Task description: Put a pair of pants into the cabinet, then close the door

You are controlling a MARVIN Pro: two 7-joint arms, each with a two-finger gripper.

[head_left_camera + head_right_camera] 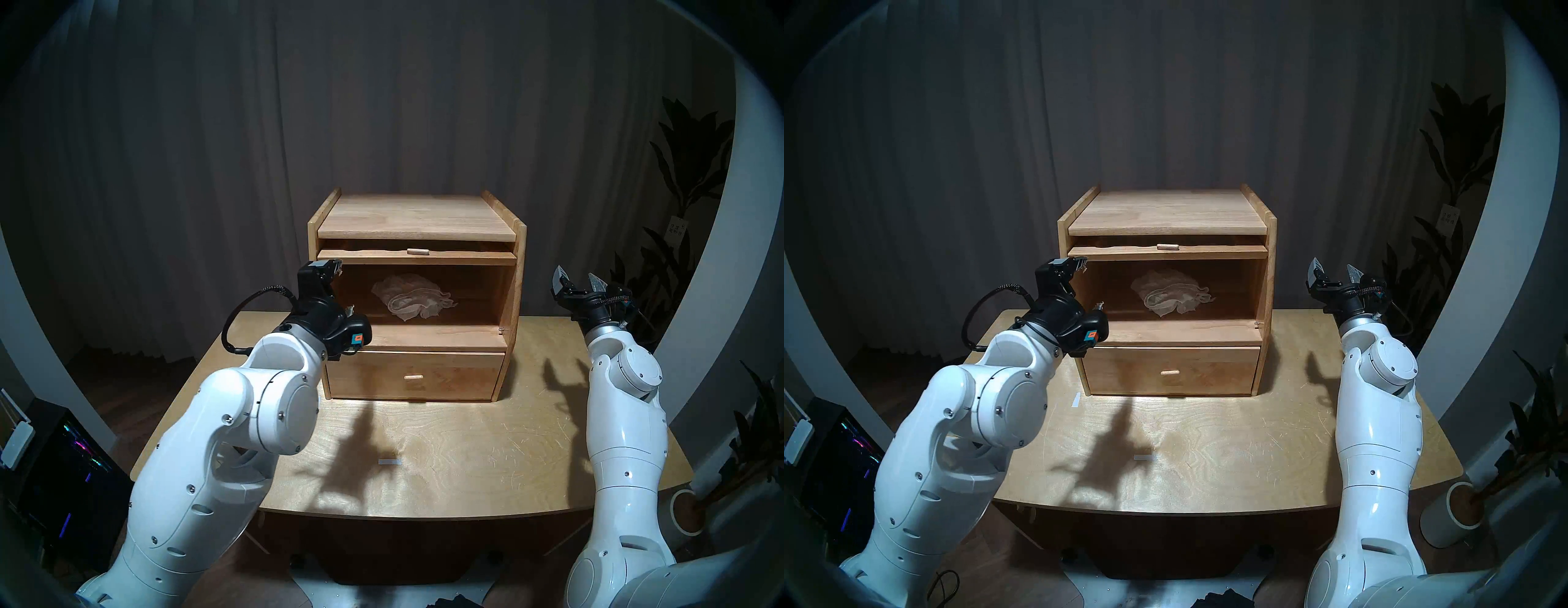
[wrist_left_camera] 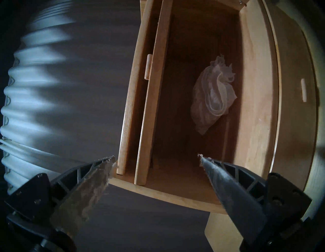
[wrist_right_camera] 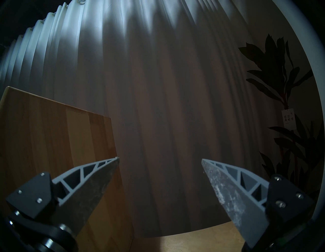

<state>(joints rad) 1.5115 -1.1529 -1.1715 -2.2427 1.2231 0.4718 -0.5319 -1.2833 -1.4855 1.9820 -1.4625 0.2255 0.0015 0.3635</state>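
On the pale plywood surface (image 1: 466, 446), the light-wood cabinet (image 1: 418, 212) already holds the pair of pants (image 1: 413, 300), a crumpled white bundle with ribbed hems, mid-compartment. Its door (image 1: 418, 256) is still slid back under the top, so closing remains. My left end effector (image 1: 343, 288) is spread empty at the opening's left edge; my right end effector (image 1: 579, 280), far right, likewise.

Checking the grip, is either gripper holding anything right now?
Nothing is held: left gripper and right gripper are open and empty.
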